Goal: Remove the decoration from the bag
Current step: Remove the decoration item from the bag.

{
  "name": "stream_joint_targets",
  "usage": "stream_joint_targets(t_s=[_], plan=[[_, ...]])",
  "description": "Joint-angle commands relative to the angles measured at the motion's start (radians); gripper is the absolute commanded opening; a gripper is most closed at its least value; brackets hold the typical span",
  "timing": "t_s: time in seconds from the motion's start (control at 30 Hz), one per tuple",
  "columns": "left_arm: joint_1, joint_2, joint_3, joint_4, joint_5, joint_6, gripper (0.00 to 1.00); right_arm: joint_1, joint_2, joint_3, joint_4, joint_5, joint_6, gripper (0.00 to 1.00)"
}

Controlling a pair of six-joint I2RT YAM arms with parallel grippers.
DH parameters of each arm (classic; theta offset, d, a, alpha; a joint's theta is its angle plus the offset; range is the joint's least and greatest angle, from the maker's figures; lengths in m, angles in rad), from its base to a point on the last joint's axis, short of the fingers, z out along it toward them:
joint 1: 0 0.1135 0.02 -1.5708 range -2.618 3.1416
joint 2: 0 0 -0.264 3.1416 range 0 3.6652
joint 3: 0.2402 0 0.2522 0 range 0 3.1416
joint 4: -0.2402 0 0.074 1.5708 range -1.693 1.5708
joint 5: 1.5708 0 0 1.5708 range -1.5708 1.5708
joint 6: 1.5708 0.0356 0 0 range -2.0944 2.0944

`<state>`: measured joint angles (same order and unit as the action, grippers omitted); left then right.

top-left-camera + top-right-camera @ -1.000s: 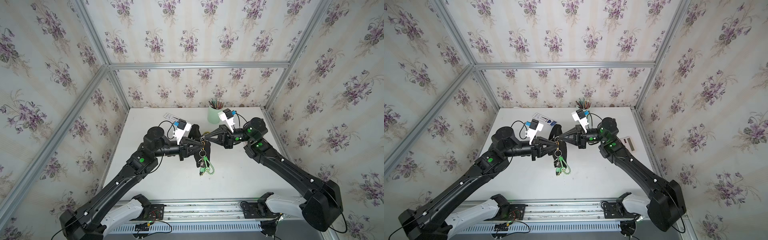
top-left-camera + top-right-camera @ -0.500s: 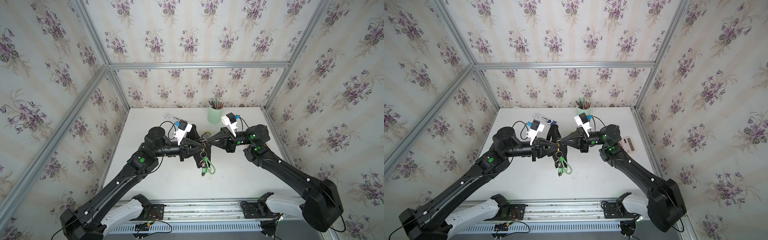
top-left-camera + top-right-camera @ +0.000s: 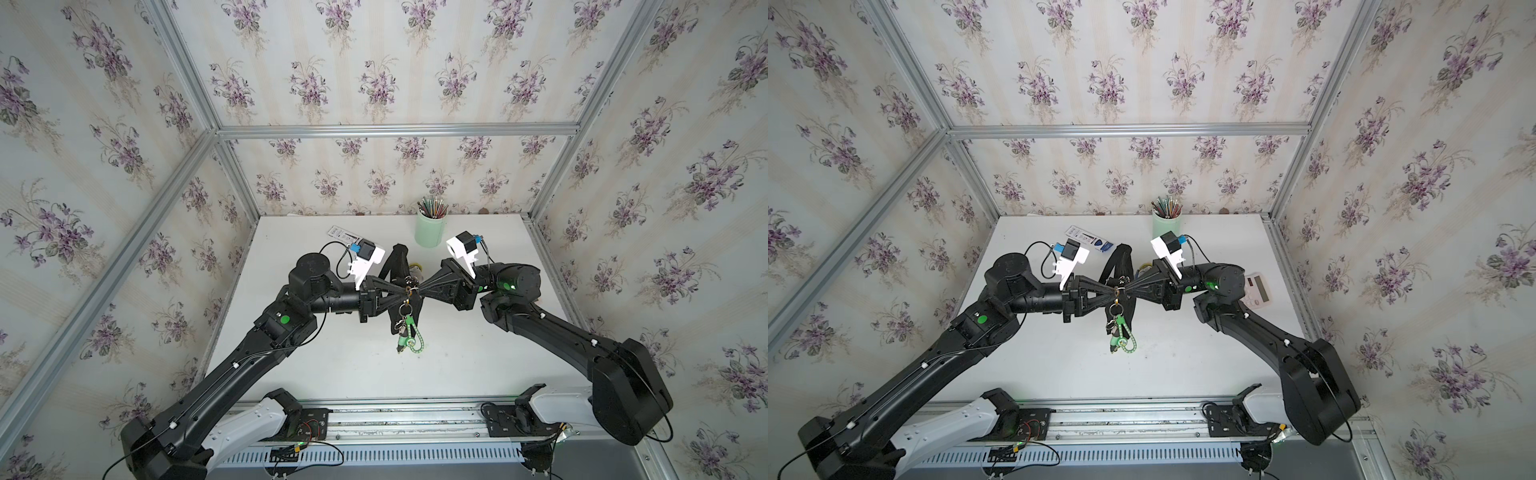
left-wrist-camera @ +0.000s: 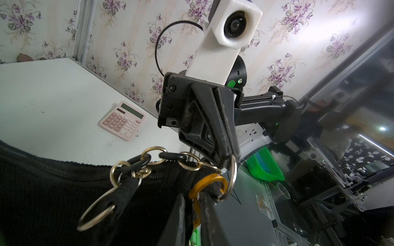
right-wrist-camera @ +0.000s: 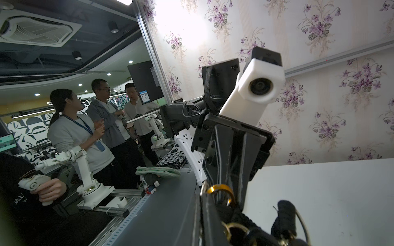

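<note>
Lying flat toward the back of the white worktop (image 3: 478,365), left of centre: a blue-and-white printed packet (image 3: 1089,240). Left end effector (image 3: 403,289) points in level from the left, tips nearly shut, pinching the gold carabiner clip (image 4: 207,185) of the decoration (image 3: 409,338). The bag (image 4: 53,191) is held up mid-worktop between the two arms, strap toward the back wall; can't tell if its lower edge touches the surface. Decoration is still attached: rings, small green figure and green looped strap dangle just below the meeting tips, in front of the bag in both top views. Yellowish round object (image 3: 415,270) sits on the worktop behind the tips. Right end effector (image 3: 417,289) meets the left one tip to tip, clamped closed on a silver ring (image 4: 233,170) at the end of the bag's link chain. Behind it stands a pale green cup of coloured pencils (image 3: 431,235). Far right, a pink calculator (image 3: 1258,289) lies flat on the worktop.
</note>
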<state>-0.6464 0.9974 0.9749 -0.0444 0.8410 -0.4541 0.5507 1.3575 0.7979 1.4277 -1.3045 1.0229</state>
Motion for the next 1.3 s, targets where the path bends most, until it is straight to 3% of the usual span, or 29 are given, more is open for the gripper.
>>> stream_joint_targets(t_s=[0.0, 0.2, 0.47, 0.7, 1.03, 1.27], plan=[[0.004, -0.007, 0.014, 0.053, -0.047, -0.008, 0.09, 0.002, 0.025, 0.006, 0.103, -0.061, 0.061, 0.0], [0.005, -0.011, 0.02, 0.038, -0.062, 0.003, 0.08, 0.002, 0.021, 0.003, 0.122, -0.083, 0.074, 0.0], [0.017, -0.006, 0.005, 0.038, -0.089, -0.001, 0.07, 0.002, 0.002, -0.004, 0.311, -0.116, 0.199, 0.0], [0.03, -0.024, -0.004, 0.038, -0.103, -0.003, 0.07, -0.112, 0.014, -0.038, 0.396, -0.111, 0.271, 0.0], [0.05, -0.007, -0.026, 0.06, -0.118, 0.002, 0.06, -0.181, 0.081, -0.056, 0.332, 0.008, 0.256, 0.0], [0.089, 0.032, -0.071, 0.105, -0.107, -0.003, 0.05, -0.19, 0.114, -0.061, 0.097, 0.04, 0.066, 0.0]])
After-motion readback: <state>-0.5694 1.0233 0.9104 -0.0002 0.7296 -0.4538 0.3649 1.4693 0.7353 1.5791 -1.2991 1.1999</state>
